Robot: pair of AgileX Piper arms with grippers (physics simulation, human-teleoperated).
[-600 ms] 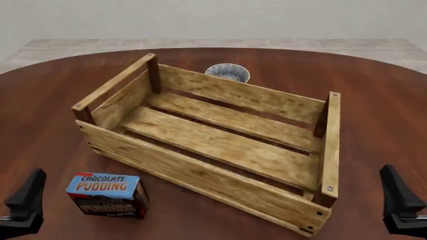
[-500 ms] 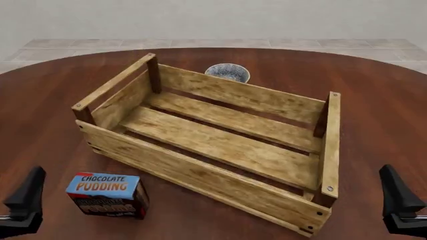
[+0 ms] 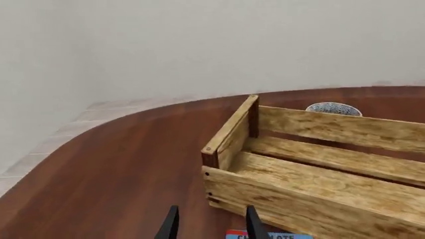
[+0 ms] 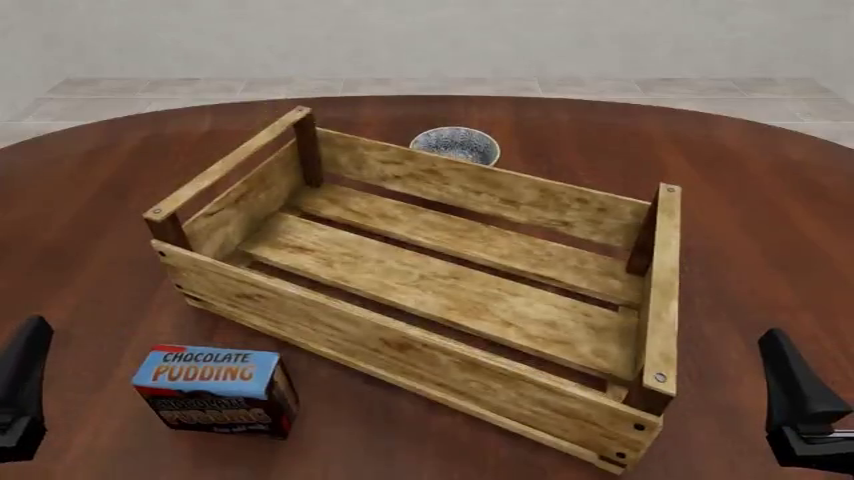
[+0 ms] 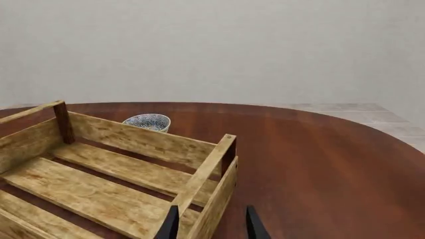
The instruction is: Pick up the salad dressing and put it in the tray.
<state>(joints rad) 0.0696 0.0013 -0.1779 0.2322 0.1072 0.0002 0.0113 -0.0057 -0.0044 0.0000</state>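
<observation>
**Stock at start of task: bottle not in sight, crate bare**

- Left gripper (image 4: 20,395): low at the near left edge of the table (image 4: 80,220), holding nothing. In its wrist view 2 dark fingertips (image 3: 171,226) stand apart with a gap between, so the jaws are released.
- Pudding box (image 4: 214,390): blue, near left, just in front of the tray's long near wall, apart from the gripper. Lid reads "CHOCOLATE PUDDING" in white and orange; the dark front panel carries print too small to read.
- Tray (image 4: 387,345): centre, set at an angle, slatted floor bare. No writing.
- Bowl (image 4: 455,145): small, patterned, just behind the tray's far wall. No writing.
- Right gripper (image 4: 801,405): low at the near right edge, jaws parted in its wrist view, nothing held.
- Salad dressing: not visible in any of the 3 views; position cannot be told.

Progress, as judged: nothing done. Finding, grasping, carrying and placing the bottle all remain.
</observation>
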